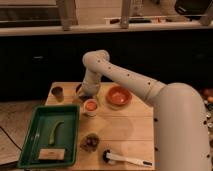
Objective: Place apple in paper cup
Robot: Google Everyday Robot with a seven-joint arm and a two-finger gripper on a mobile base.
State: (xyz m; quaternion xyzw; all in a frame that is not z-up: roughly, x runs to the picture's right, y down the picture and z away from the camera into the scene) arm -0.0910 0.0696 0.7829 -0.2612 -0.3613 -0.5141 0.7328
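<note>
The apple, a small round red-orange fruit with a smooth skin, sits in the mouth of the paper cup, filling it almost from rim to rim. The cup is a short white cylinder standing upright on the pale wooden surface, its opening facing up; the apple is round, so no long axis can be told. Just above and behind it hangs the gripper, dark against the white, smooth, perforated arm; its fingers stand apart and hold nothing. Right of the cup lies a shallow orange-red bowl, left a small dark brown cup. A green rectangular tray holds a curved green pod and a flat tan block. Near the front edge lie a dark bowl and a white-handled brush
</note>
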